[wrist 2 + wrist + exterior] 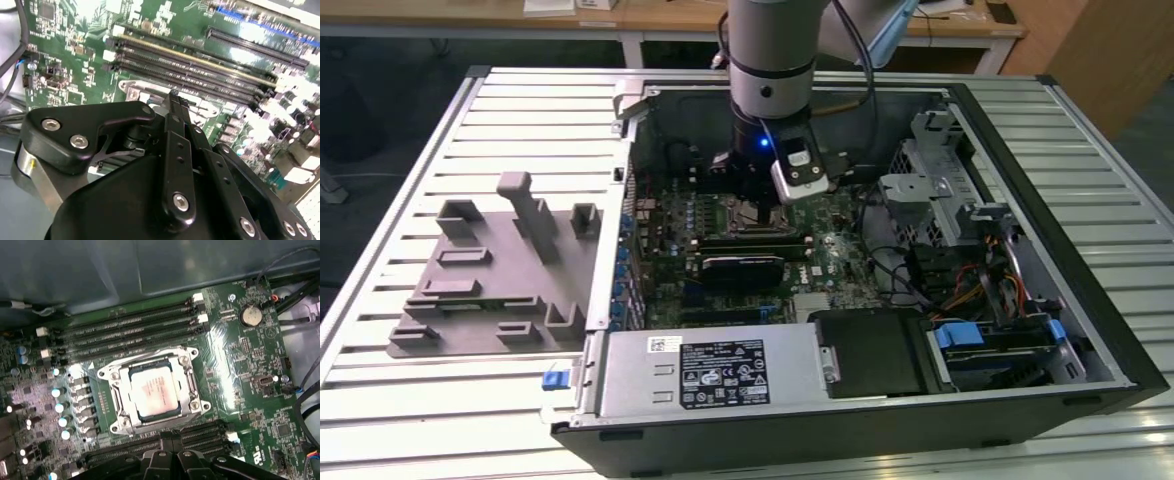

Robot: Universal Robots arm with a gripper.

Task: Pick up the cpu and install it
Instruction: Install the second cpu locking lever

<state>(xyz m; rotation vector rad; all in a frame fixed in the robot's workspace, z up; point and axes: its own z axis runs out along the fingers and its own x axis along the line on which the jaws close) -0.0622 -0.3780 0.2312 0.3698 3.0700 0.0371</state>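
The cpu (152,390), a silver-grey square chip, lies flat inside the metal socket frame (191,377) on the green motherboard (240,365) in the first wrist view. My gripper (172,456) hovers just off one side of the socket. Its black fingers (176,130) are pressed together with nothing between them. In the exterior view the gripper (758,197) hangs straight down from the arm (771,60) into the open computer case (1067,300), over the socket area near the case's back.
Memory slots (130,325) run along both sides of the socket, and capacitors (62,407) stand beside it. Cables (974,280) and drive bays crowd the exterior view's right. A power supply (707,370) sits at the front. A grey fixture tray (494,270) lies outside the case.
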